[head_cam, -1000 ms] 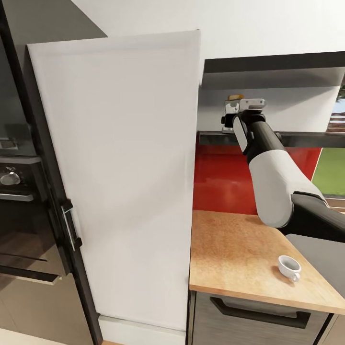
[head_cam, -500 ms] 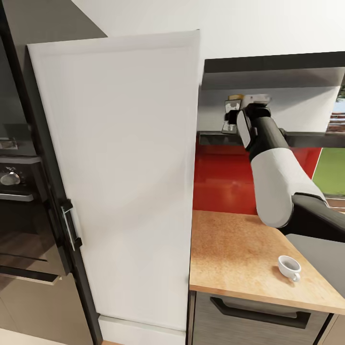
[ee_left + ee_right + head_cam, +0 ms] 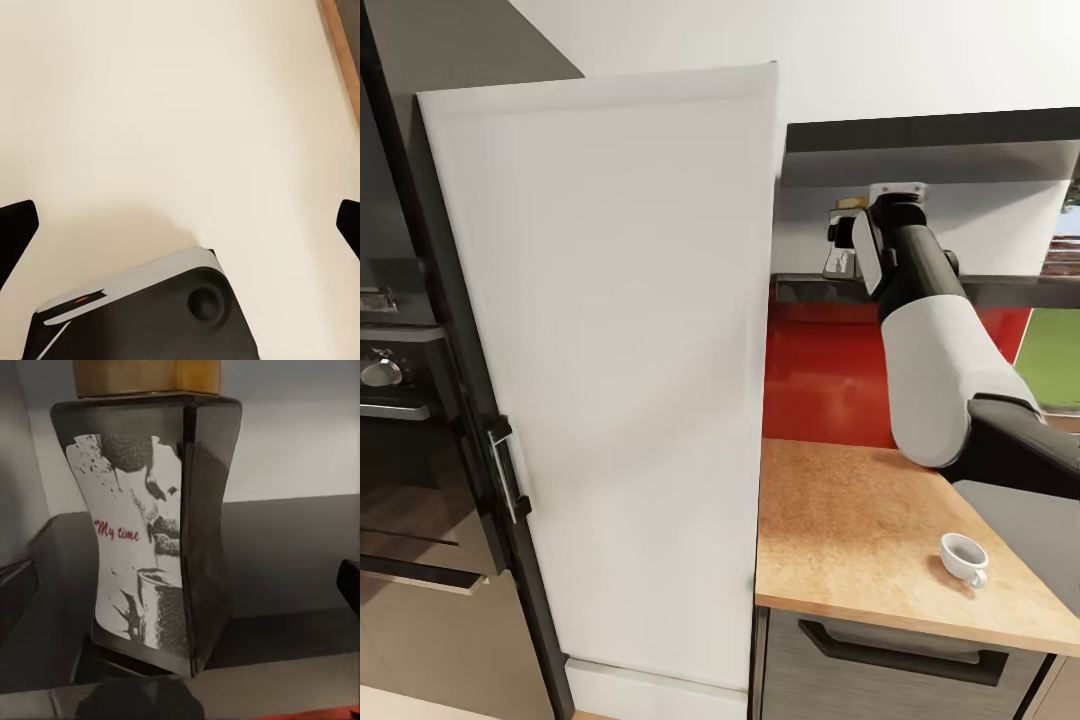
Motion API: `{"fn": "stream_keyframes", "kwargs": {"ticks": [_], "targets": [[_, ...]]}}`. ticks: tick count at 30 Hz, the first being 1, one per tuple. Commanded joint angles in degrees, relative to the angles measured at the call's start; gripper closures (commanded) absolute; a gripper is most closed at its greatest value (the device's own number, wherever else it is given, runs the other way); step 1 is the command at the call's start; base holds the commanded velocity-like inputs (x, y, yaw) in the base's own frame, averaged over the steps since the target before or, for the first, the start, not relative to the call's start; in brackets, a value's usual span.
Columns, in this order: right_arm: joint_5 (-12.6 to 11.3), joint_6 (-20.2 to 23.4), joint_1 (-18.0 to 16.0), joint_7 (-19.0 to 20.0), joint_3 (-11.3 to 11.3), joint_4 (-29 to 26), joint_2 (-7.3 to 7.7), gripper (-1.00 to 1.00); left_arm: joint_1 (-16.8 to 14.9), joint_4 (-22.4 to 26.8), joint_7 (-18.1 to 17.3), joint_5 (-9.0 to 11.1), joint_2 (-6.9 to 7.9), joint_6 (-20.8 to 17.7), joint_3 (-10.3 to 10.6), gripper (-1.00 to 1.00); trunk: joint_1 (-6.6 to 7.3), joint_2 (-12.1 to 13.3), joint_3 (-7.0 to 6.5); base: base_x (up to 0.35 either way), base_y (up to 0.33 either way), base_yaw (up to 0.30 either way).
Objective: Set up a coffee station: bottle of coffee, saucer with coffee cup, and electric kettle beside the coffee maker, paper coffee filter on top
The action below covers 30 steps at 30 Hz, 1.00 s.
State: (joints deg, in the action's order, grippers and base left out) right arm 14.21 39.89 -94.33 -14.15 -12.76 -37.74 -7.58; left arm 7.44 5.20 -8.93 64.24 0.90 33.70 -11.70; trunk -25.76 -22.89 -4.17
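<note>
1. Reaching my right gripper [image 3: 847, 243] up to the kitchen shelf [image 3: 1000, 291], fingers spread either side of the bottle of coffee [image 3: 150, 532] standing there.
2. My left gripper [image 3: 180, 225] hangs open.
3. The coffee cup [image 3: 964, 558] sits on the kitchen countertop [image 3: 840, 530] below that shelf.

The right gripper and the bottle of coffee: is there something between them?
Nothing. In the right wrist view the bottle of coffee stands upright on the kitchen shelf, with bare space between it and the right gripper's dark fingertips at either edge.
</note>
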Motion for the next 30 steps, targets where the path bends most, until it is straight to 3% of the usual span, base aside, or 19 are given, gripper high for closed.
{"fn": "stream_keyframes", "kwargs": {"ticks": [1,21,30], "targets": [[0.41,0.22,-0.03,0.1,-0.25,-0.05,-0.2,-1.0,0.03,0.06,-0.59,0.27,-0.02,-0.08,-0.45,-1.0,-0.02,-0.03,0.01,0.0,0.0,0.0],[0.51,-1.81,-0.06,0.57,-0.33,0.45,-0.86,-1.0,0.03,0.05,-0.6,0.27,-0.02,-0.1,-0.43,-1.0,-0.02,-0.03,0.01,0.002,0.0,0.0],[0.46,-3.33,-0.06,0.39,-0.27,0.76,-0.91,-1.0,0.03,0.06,-0.61,0.27,-0.02,-0.09,-0.5,-1.0,-0.02,-0.03,0.01,0.19,0.0,0.0]]}}
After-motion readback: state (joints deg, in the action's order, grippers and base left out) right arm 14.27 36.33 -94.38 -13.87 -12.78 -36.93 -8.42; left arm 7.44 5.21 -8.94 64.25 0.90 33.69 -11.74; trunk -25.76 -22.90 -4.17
